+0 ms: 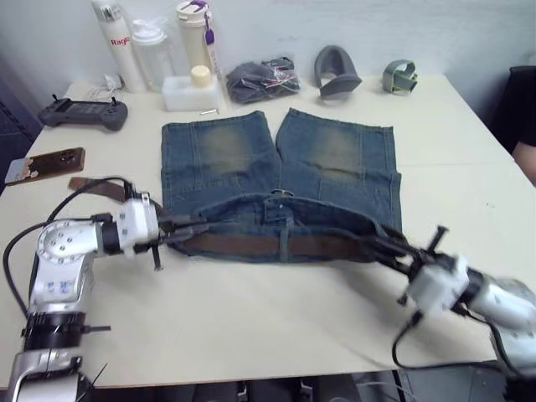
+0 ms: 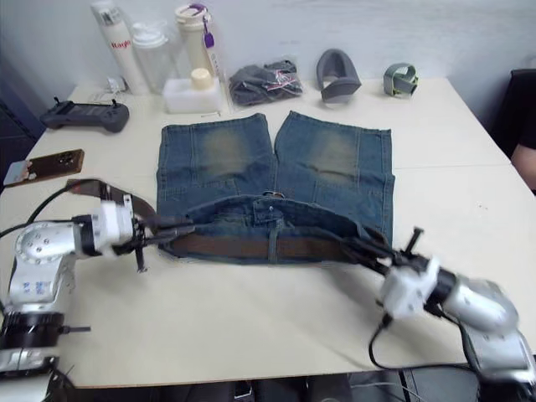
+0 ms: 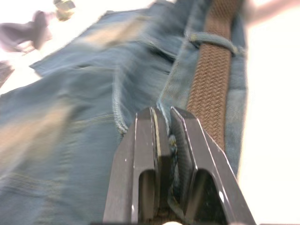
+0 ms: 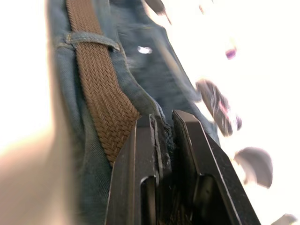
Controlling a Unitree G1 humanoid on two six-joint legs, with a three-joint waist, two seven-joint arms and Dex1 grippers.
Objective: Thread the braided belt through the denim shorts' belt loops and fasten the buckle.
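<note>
**Belt Run Along Waistband, Both Ends of Shorts Pinched**

Spread out on the cream table (image 1: 251, 335), legs pointing away from the robot: the denim shorts (image 1: 276, 159), waistband nearest the robot and folded open. Threaded along that waistband, the braided belt (image 1: 268, 244), passing under at least one of the belt loops (image 1: 286, 243) at mid-waistband. Trailing off beyond the waistband's left end, a brown strap end (image 1: 96, 186), probably the belt's tail. Resting just above mid-waistband, a small silver ring (image 1: 280, 194), possibly the buckle, though too small to call.

Clamped on the waistband's left end: the left gripper (image 1: 186, 226), fingers (image 3: 140, 154) pressed together over a denim edge, woven strap lying just beside them. Clamped on the waistband's right end: the right gripper (image 1: 378, 244), fingers (image 4: 145, 159) closed on a fold of denim with the belt running right up to them and perhaps caught in the pinch too.

Judged step in hand: moving the lifted waistband by both ends to shift and lay out the shorts. Best done with even, gentle outward tension, keeping the lifted waistband level and avoiding any twist in the weave; too hard a pull likely to drag the shorts sideways or bunch the denim over a loop. Worth checking the grip includes only what is meant to move.

Lined up past the shorts' hems, well apart from the waistband: bottles (image 1: 151, 50), a dark cloth bundle (image 1: 261, 79), a grey holder (image 1: 337, 71).
</note>
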